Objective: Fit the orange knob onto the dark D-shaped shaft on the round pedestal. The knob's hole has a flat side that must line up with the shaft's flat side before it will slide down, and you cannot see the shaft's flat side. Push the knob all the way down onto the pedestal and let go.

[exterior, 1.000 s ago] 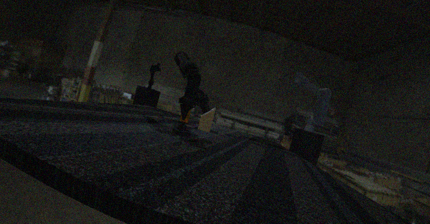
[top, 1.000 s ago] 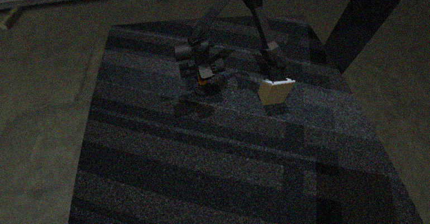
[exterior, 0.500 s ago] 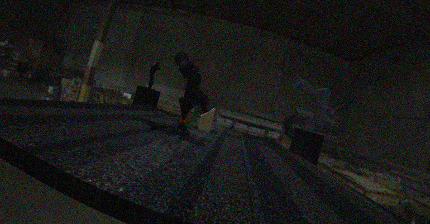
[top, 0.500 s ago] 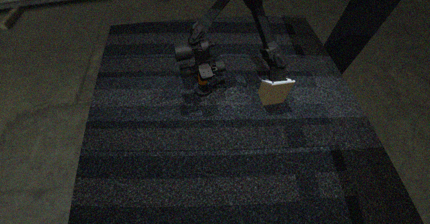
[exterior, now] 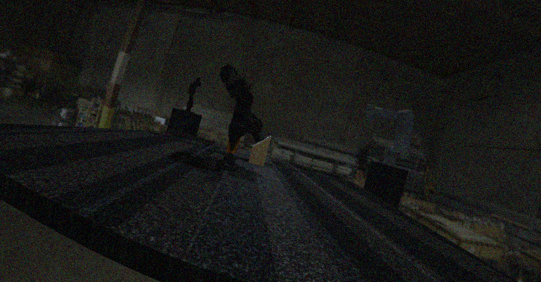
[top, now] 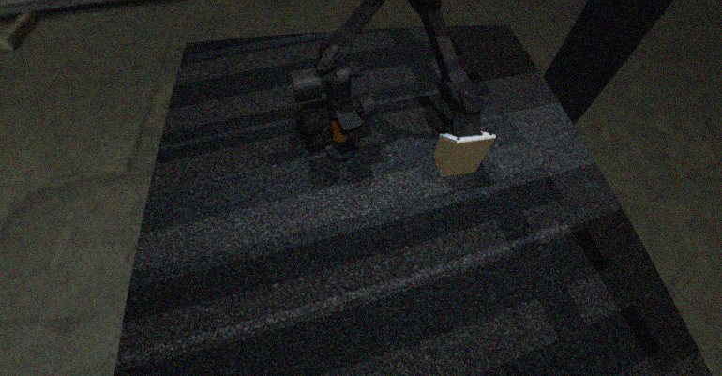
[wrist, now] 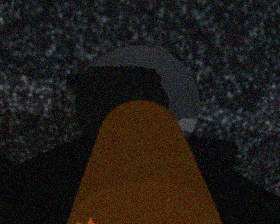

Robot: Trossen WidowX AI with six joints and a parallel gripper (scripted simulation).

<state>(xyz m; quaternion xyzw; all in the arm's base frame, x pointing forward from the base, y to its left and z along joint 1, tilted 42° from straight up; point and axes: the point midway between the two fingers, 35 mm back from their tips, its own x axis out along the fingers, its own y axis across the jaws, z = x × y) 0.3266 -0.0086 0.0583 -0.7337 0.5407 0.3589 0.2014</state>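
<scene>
The orange knob [top: 338, 131] [exterior: 235, 147] [wrist: 141, 160] is held upright between the fingers of my gripper, which is shut on it. The round pedestal [top: 339, 154] [wrist: 183, 85] is directly below the knob, a dark grey disc partly covered by shadow in the wrist view. The knob's lower end is over the pedestal, close to it. The dark shaft is hidden behind the knob and fingers. Whether the knob touches the shaft or sits partly on it cannot be told.
A tan panel with a white top edge [top: 464, 157] [exterior: 260, 152] stands right of the gripper, near the arm's base. The dark striped table [top: 303, 272] [exterior: 211, 219] lies around the pedestal. A dark post [top: 616, 44] rises beyond the table's right edge.
</scene>
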